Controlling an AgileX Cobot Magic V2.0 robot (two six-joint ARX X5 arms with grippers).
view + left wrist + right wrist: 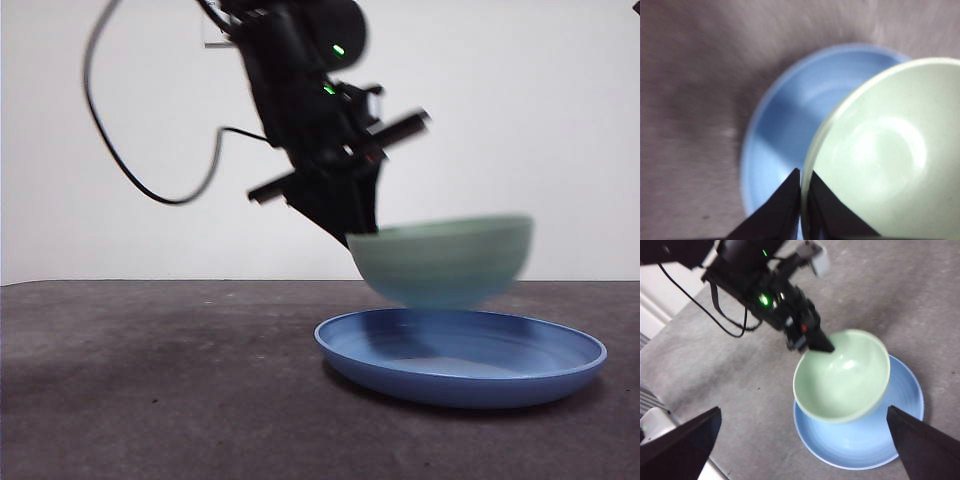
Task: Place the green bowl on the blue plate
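Blue plate (pixel 461 357) under left pincer's (pixel 801 182) green bowl (pixel 442 260).

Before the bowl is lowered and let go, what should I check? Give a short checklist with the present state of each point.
1. Left gripper pinches the bowl rim: ok.
2. Bowl over the plate: ok.
3. Bowl level: not ok, it tilts.
4. Bowl resting on the plate: cannot tell; the front view suggests it is just above.
5. Plate bare inside: ok.
6. Right gripper open, away from the bowl: ok.
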